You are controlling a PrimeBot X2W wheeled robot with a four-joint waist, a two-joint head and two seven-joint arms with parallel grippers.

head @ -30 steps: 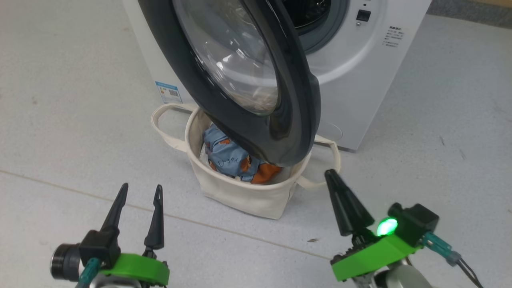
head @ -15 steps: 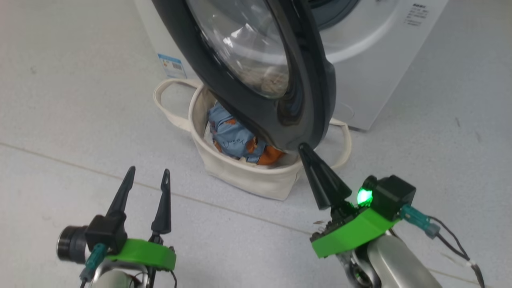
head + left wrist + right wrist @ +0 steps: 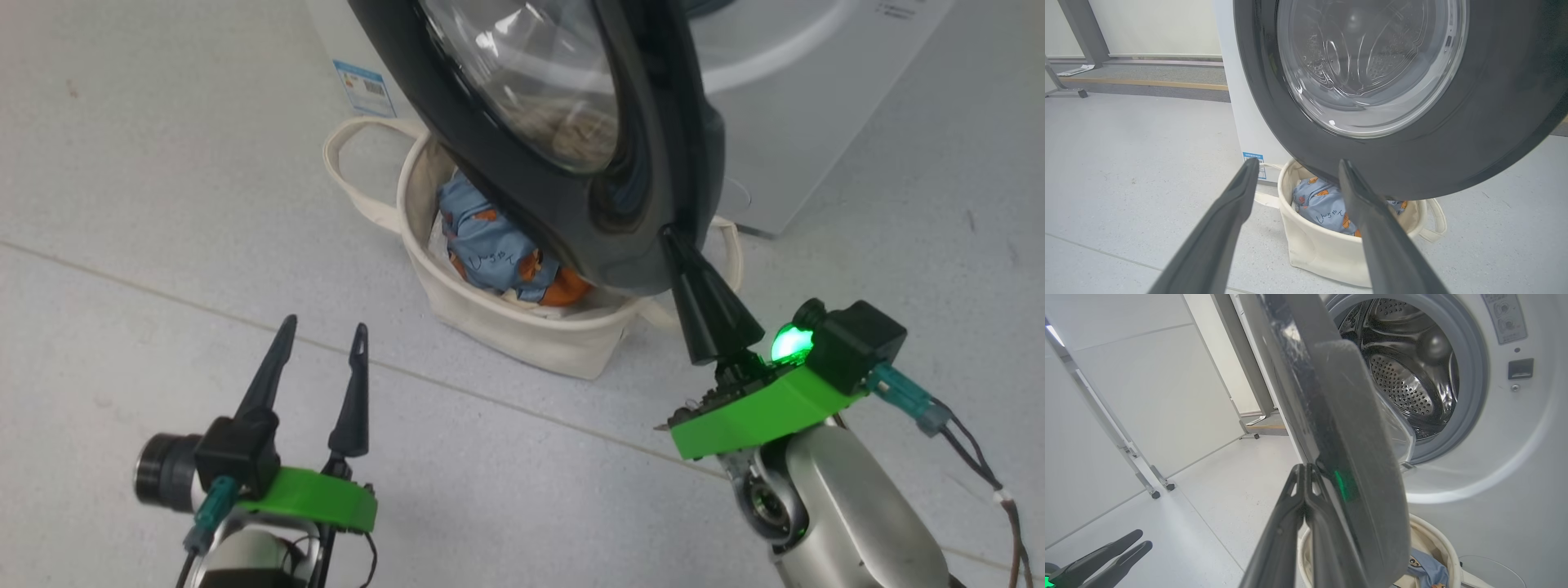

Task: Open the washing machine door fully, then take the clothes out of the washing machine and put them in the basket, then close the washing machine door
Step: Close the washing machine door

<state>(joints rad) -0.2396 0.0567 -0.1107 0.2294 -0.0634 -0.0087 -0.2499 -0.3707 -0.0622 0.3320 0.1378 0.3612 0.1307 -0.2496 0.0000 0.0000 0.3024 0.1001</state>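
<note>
The washing machine door [image 3: 522,204], black-rimmed with a clear glass bowl, stands swung out from the white washing machine [image 3: 804,122] and hangs over the basket [image 3: 522,335]. The cream basket stands on the floor with the light blue, orange-printed clothes [image 3: 490,245] inside it. My right gripper [image 3: 671,234] is shut with nothing in it, and its tip sits against the lower edge of the door's rim. In the right wrist view this gripper [image 3: 1306,467] lies along the door [image 3: 1355,437], beside the bare steel drum. My left gripper [image 3: 324,327] is open, low and left of the basket.
A blue sticker [image 3: 363,86] marks the machine's lower left corner. White partition panels on small feet [image 3: 1153,494] stand to the left, and a metal frame foot [image 3: 1081,94] rests on the grey floor. The basket's loop handles stick out on both sides.
The head camera has shifted. My right gripper has moved from beside the basket to the lower edge of the door's rim. The left gripper stays open in its place.
</note>
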